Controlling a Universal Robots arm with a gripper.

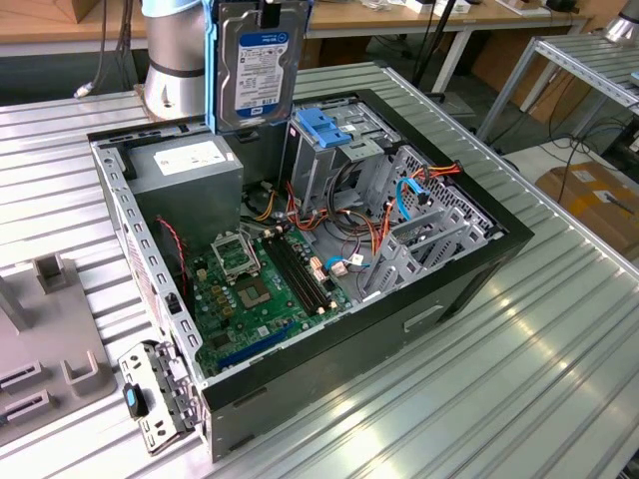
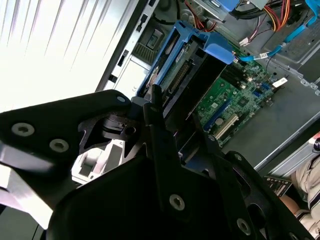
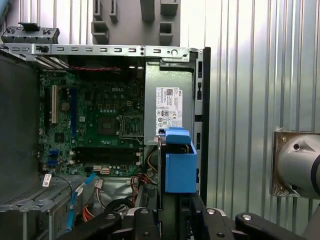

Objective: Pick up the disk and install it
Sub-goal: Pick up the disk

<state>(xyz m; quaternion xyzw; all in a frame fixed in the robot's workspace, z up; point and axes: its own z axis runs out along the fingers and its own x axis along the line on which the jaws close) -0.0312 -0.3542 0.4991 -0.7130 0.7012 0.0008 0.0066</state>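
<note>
The disk (image 1: 260, 65) hangs upright above the back of the open computer case (image 1: 479, 269), its white-and-blue label facing the exterior camera and blue rails along its sides. My gripper (image 1: 268, 12) is shut on its upper edge, at the top of the exterior view. In the second wrist view my black fingers (image 2: 155, 120) clamp the disk (image 2: 186, 75) with its circuit-board side showing. The first wrist view looks down along the disk's blue rail (image 3: 180, 167) into the case. The disk is just to the exterior view's left of the grey drive cage (image 1: 334, 160).
Inside the case lie the green motherboard (image 1: 250, 289), the grey power-supply box (image 1: 190, 170) to the exterior view's left of the disk, and loose coloured cables (image 1: 374, 235). A blue latch (image 1: 324, 125) tops the drive cage. The arm's base (image 1: 175, 60) stands behind the case. A grey fixture (image 1: 40, 339) sits at the exterior view's left.
</note>
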